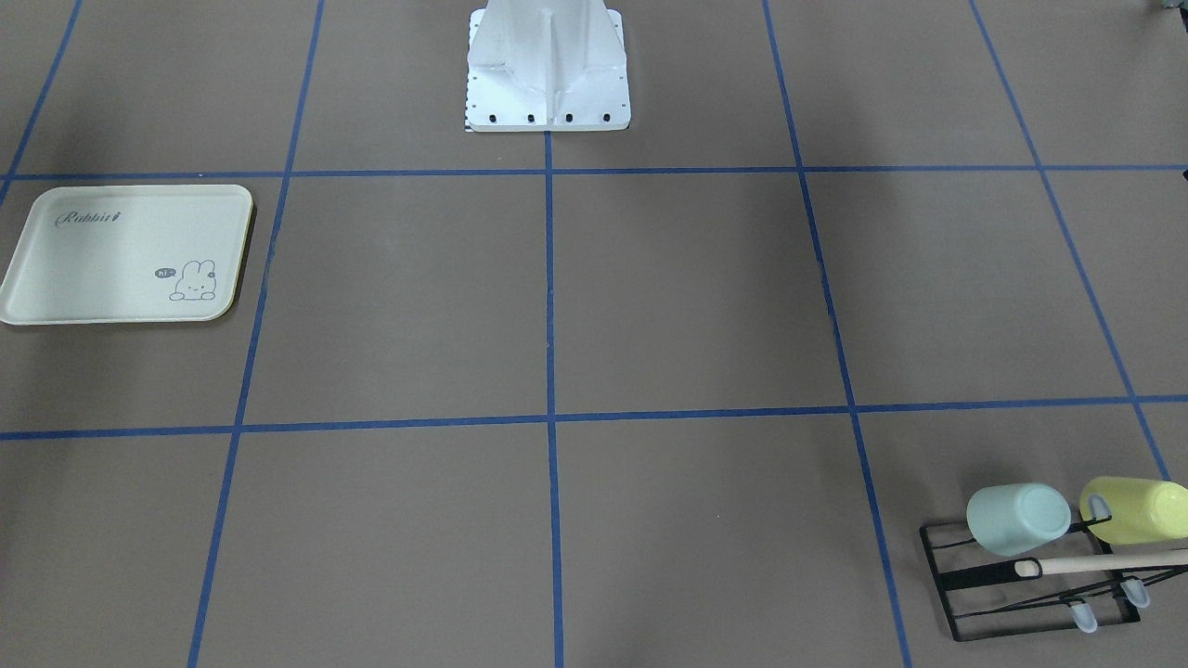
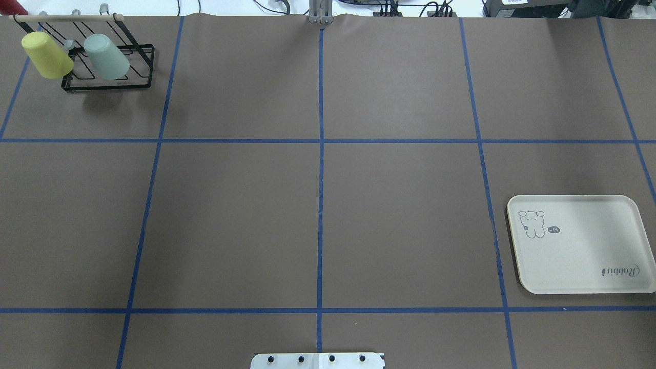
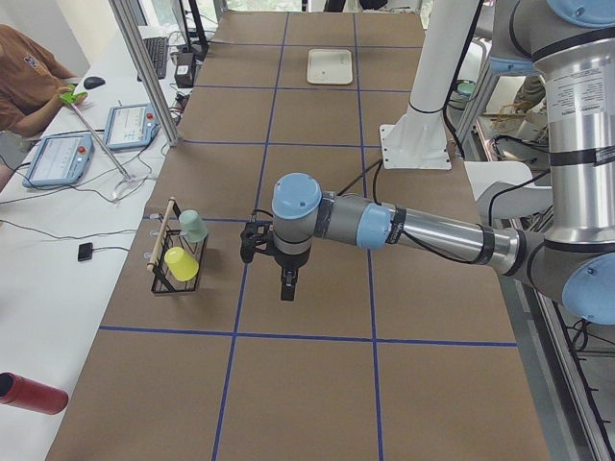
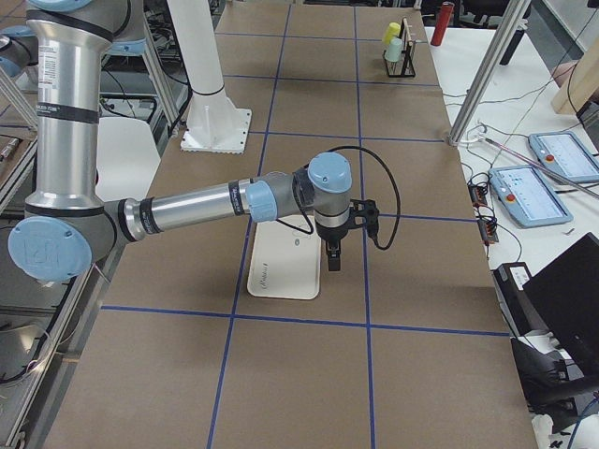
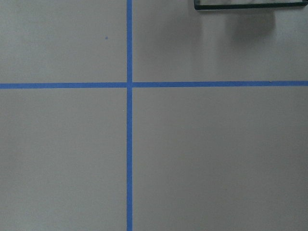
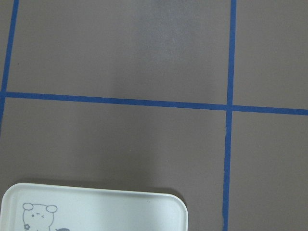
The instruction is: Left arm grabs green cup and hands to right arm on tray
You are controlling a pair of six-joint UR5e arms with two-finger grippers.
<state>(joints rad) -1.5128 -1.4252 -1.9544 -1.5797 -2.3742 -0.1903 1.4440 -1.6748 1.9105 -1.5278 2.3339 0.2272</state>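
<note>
The pale mint-green cup hangs tilted on a black wire rack at the table's far left corner, beside a yellow-green cup; it also shows in the front view. The cream tray with the rabbit drawing lies empty on the right side. My left gripper shows only in the exterior left view, hanging above the table a little away from the rack; I cannot tell if it is open. My right gripper shows only in the exterior right view, above the tray's edge; its state is unclear too.
The robot's white base stands at the near middle edge. Blue tape lines divide the brown table. A wooden bar tops the rack. An operator sits beyond the far edge with tablets.
</note>
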